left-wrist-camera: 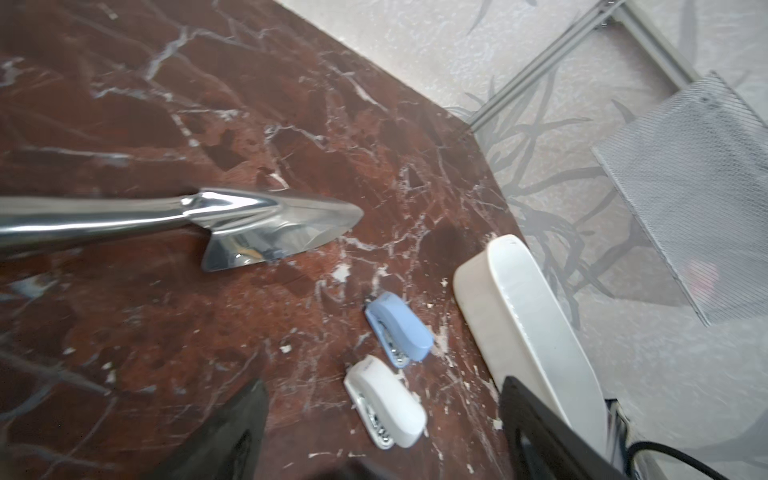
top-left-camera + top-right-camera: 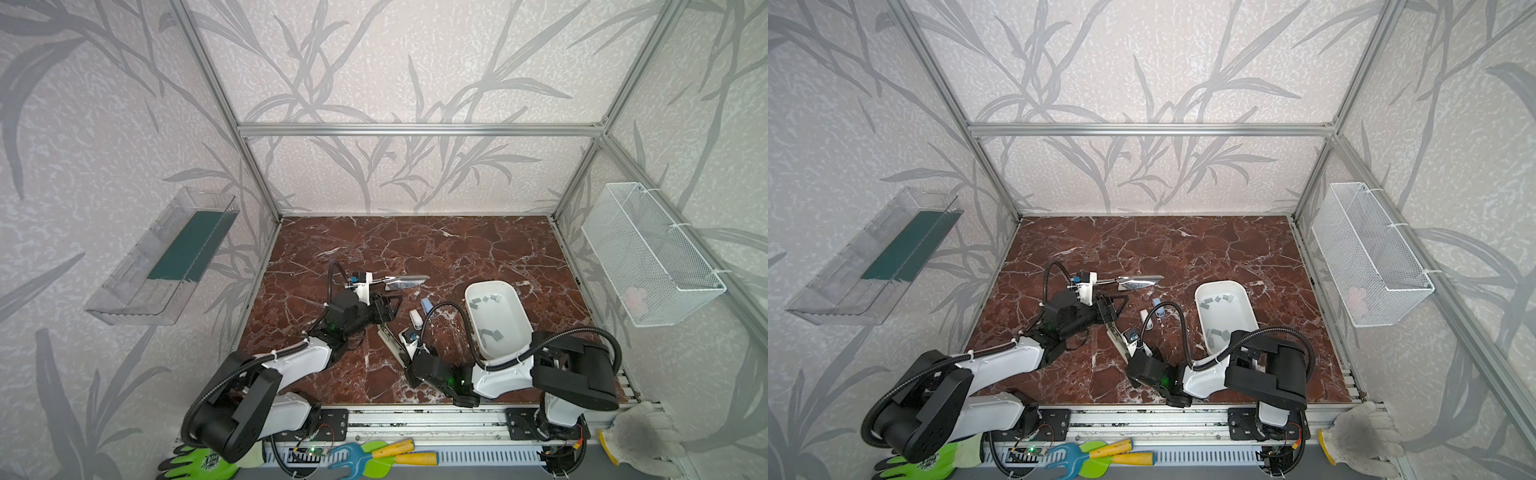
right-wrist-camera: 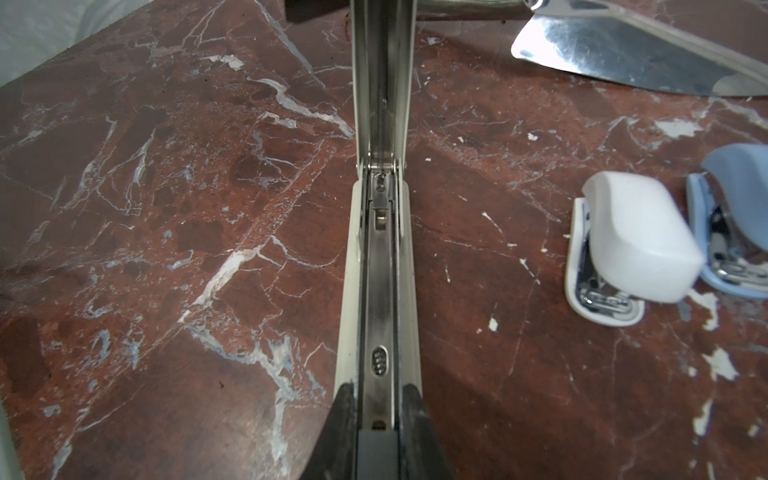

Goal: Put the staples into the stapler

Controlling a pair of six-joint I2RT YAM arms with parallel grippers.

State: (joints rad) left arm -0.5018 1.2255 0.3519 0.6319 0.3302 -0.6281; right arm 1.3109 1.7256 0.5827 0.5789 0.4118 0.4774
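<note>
A long cream stapler [image 3: 380,291] lies on the marble table with its lid swung up, so the bare metal channel shows. My right gripper [image 3: 380,399] is shut on its near end, seen in both top views [image 2: 409,353] [image 2: 1133,353]. Several grey staples [image 2: 492,334] [image 2: 1219,300] lie in the white tray [image 2: 519,307]. My left gripper [image 1: 382,440] is open and holds nothing. It hovers by the stapler's far end [image 2: 390,307] [image 2: 1113,309]. A small white stapler [image 1: 386,399] lies on the table below its fingers.
A small blue stapler [image 1: 403,324] lies beside the white one [image 3: 640,237], next to the tray [image 1: 523,316]. A shiny metal trowel [image 2: 405,282] [image 1: 266,224] lies behind them. A wire basket [image 2: 652,253] and a clear bin [image 2: 166,257] hang on the side walls.
</note>
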